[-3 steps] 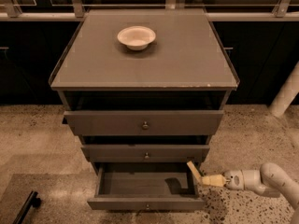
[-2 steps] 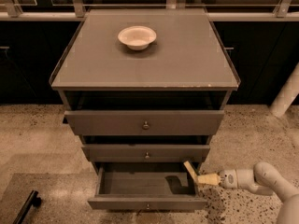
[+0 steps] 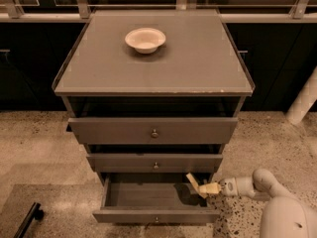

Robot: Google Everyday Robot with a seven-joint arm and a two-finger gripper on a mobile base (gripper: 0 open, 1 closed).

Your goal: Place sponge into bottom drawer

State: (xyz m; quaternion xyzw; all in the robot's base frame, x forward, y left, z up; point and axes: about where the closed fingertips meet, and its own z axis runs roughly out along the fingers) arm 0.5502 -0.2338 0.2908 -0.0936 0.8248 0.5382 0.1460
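The grey cabinet's bottom drawer [image 3: 138, 196] is pulled open, with its front [image 3: 156, 216] toward me. My gripper [image 3: 196, 184] reaches in from the right on a white arm [image 3: 247, 185] and sits over the drawer's right end, just below the middle drawer. A dark patch [image 3: 182, 193] lies on the drawer floor right under the gripper. It is a shadow. The sponge does not show clearly anywhere.
A white bowl [image 3: 145, 38] stands on the cabinet top [image 3: 198, 68]. The top drawer [image 3: 153, 130] and middle drawer [image 3: 154, 161] stand slightly out. A dark bar [image 3: 27, 220] lies on the floor at lower left. A white post [image 3: 303, 100] stands at the right.
My gripper has moved a little to the left, further in over the open bottom drawer. The drawers and the bowl have not moved.
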